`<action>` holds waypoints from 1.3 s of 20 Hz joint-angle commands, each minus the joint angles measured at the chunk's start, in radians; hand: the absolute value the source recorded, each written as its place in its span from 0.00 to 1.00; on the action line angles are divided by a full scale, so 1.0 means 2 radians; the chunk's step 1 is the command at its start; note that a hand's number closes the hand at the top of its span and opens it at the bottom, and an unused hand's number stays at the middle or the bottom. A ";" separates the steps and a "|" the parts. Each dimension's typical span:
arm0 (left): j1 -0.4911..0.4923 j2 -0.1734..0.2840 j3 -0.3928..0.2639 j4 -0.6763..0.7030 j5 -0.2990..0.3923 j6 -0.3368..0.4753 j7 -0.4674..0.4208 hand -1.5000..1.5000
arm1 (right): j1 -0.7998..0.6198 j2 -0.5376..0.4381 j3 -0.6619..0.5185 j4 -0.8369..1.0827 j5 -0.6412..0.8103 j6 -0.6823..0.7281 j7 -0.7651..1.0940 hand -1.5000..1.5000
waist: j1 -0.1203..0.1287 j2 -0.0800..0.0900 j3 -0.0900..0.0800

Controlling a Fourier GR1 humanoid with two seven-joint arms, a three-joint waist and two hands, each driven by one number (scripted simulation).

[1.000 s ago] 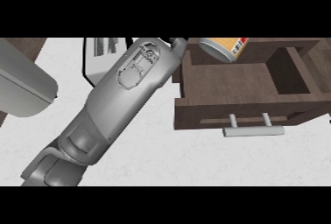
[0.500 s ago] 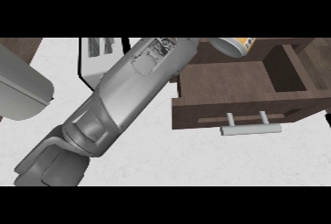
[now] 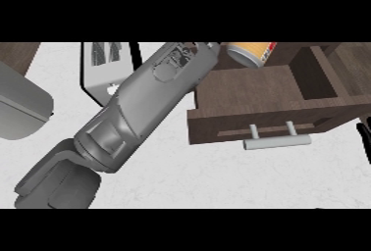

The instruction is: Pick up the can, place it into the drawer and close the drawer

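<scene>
The can [image 3: 250, 51], orange and white with a red patch, hangs tilted over the back left corner of the open wooden drawer [image 3: 253, 93]. It is cut off by the view's upper edge. My left forearm [image 3: 145, 103] runs from the lower left up to the can. My left hand [image 3: 210, 48] is almost wholly hidden behind the wrist, and the can travels with it. The drawer's inside is bare, and its grey bar handle [image 3: 277, 142] faces me. A thin black strip of my right hand [image 3: 363, 139] shows at the right edge.
A white appliance [image 3: 105, 66] with dark slots stands on the white counter [image 3: 239, 181], behind the forearm. A large rounded grey shape [image 3: 22, 108] fills the left edge. A deeper dark part lies at the right inside the drawer.
The left forearm has swung a little and looms larger in view. The can has stayed near the drawer's back left corner, shifting slightly right and then back. The drawer has not moved.
</scene>
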 commanded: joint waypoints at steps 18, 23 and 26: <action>0.034 0.000 -0.106 0.039 0.052 0.057 -0.057 0.00 | -0.058 -0.006 0.014 0.026 0.023 -0.016 0.009 0.00 | -0.017 0.006 0.000; 0.030 0.000 -0.099 0.068 0.063 0.060 -0.068 0.00 | -0.044 -0.002 0.009 0.034 0.018 -0.009 -0.016 0.00 | -0.015 0.007 0.000; 0.025 0.000 -0.107 0.062 0.068 0.085 -0.067 0.00 | -0.054 -0.001 0.022 0.008 0.024 -0.018 0.014 0.00 | -0.022 0.007 0.000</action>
